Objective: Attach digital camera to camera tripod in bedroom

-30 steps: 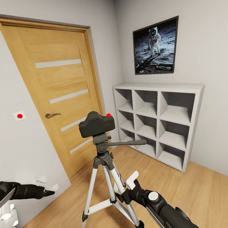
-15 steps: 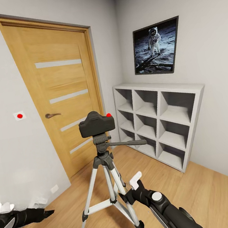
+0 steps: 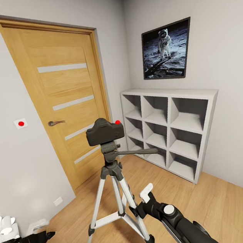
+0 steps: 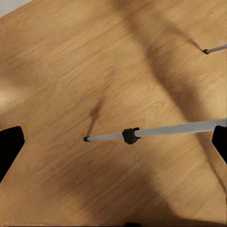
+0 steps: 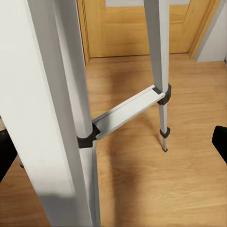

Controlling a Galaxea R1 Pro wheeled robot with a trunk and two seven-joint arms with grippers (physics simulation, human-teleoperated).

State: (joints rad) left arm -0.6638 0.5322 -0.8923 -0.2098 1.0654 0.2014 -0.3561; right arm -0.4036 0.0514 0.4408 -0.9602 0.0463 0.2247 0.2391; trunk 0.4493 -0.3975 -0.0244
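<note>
Digital camera (image 3: 104, 130) sits on top of the camera tripod (image 3: 114, 184), mid-room in front of the oak door (image 3: 66, 102), shelf unit (image 3: 169, 130) to the right. My right gripper (image 3: 143, 200) is near the tripod legs with fingers apart, holding nothing. My left gripper (image 3: 47, 235) is low at far left, fingers apart over the plank floor (image 4: 71, 71).

Light grey walls (image 3: 216, 25) meet in a corner. An oak door (image 3: 66, 102) with 4 frosted stripes stands shut, a red-dot switch (image 3: 20, 123) beside it. Grey cube shelves (image 3: 169, 128) sit under an astronaut picture (image 3: 166, 49). Light wooden plank floor (image 3: 224, 207); a wall socket (image 3: 58, 201) sits low.
</note>
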